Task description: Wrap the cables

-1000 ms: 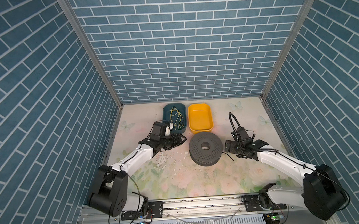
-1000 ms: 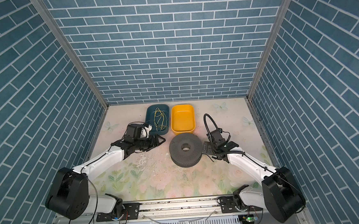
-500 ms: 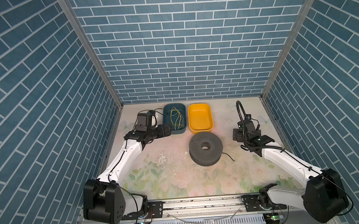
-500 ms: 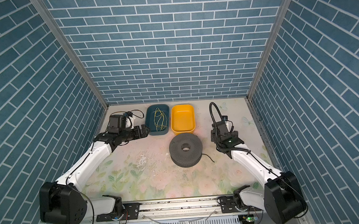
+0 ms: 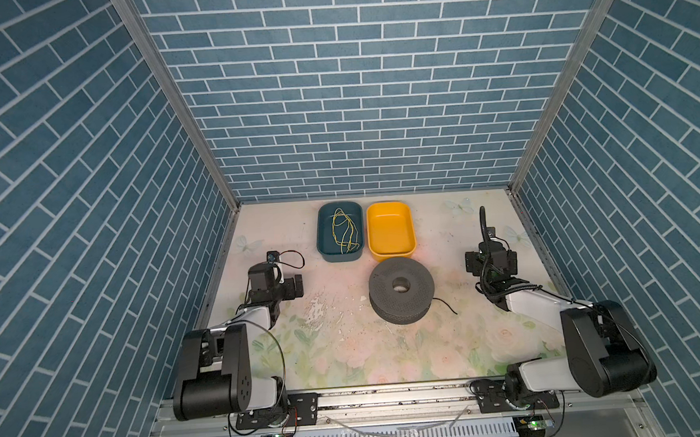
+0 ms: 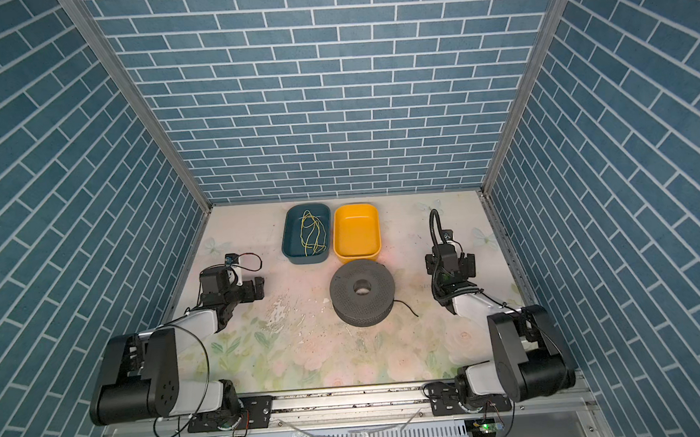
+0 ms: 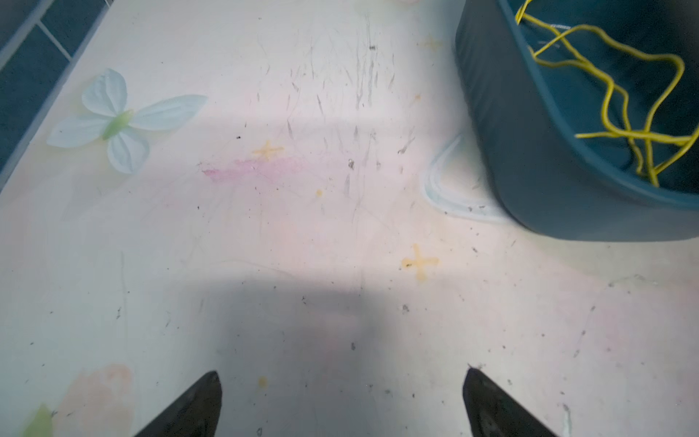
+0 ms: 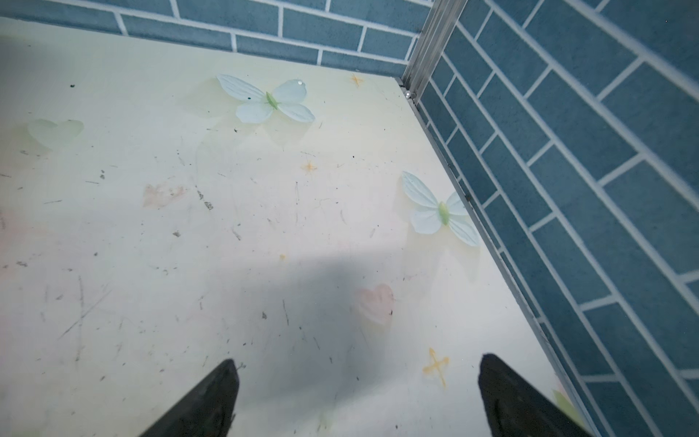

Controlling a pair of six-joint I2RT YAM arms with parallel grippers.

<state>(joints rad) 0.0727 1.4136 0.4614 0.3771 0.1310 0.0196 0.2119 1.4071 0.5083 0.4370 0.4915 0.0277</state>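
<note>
A dark grey perforated spool [image 5: 401,289] [image 6: 362,291] lies flat in the middle of the table. A short black tail of the cables [image 5: 445,305] [image 6: 408,308] curls out from its lower right side; the rest of the cables is hidden. My left gripper [image 5: 292,287] [image 6: 257,292] hovers well left of the spool, open and empty, with bare table between its fingertips [image 7: 342,401]. My right gripper [image 5: 490,261] [image 6: 451,263] hangs to the right of the spool near the side wall, also open and empty [image 8: 357,393].
A teal bin [image 5: 325,246] [image 7: 529,170] holding a thin yellow-green wire [image 5: 343,232] stands behind the spool, beside an empty yellow bin [image 5: 392,248]. Blue brick walls enclose the table on three sides. The right wall's rail [image 8: 472,196] runs close to my right gripper.
Both arms have drawn back from the spool toward their own sides. The left jaws have widened a little. The spool has stayed put.
</note>
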